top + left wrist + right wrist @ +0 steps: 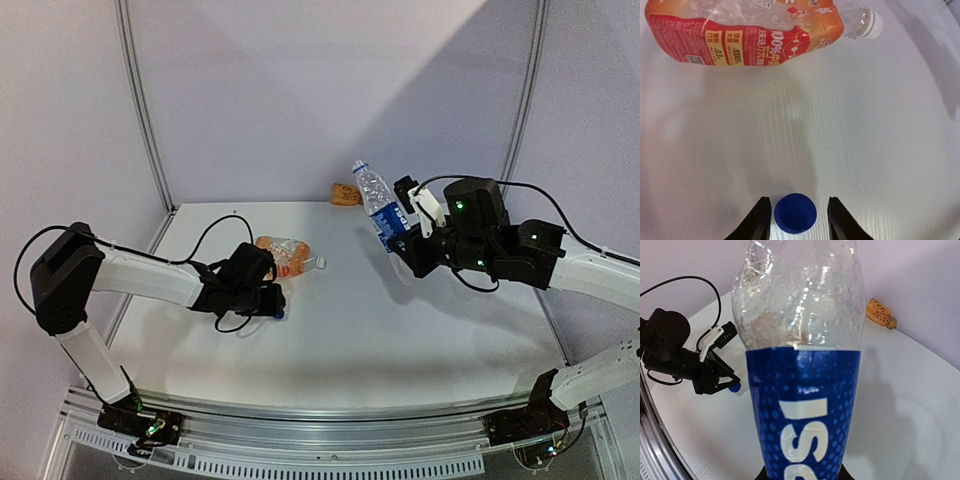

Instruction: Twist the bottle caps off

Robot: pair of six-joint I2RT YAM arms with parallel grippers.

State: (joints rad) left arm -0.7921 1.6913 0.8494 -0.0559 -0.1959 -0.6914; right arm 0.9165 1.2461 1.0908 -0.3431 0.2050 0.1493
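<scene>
The dark blue cap (795,213) lies loose on the white table between the fingers of my left gripper (798,201), which is open, with a clear gap on the cap's right side. The same cap (281,315) shows under that gripper (272,303) in the top view. Beyond it the orange bottle (750,35) lies on its side with its white cap (871,24) still on. My right gripper (402,243) is shut on the slim clear water bottle (383,212), holding it tilted above the table; its blue label (805,405) fills the right wrist view.
A small orange-brown object (345,195) rests at the back edge of the table against the wall. Black cables trail from both arms. Grey partition walls close off the table's rear and sides.
</scene>
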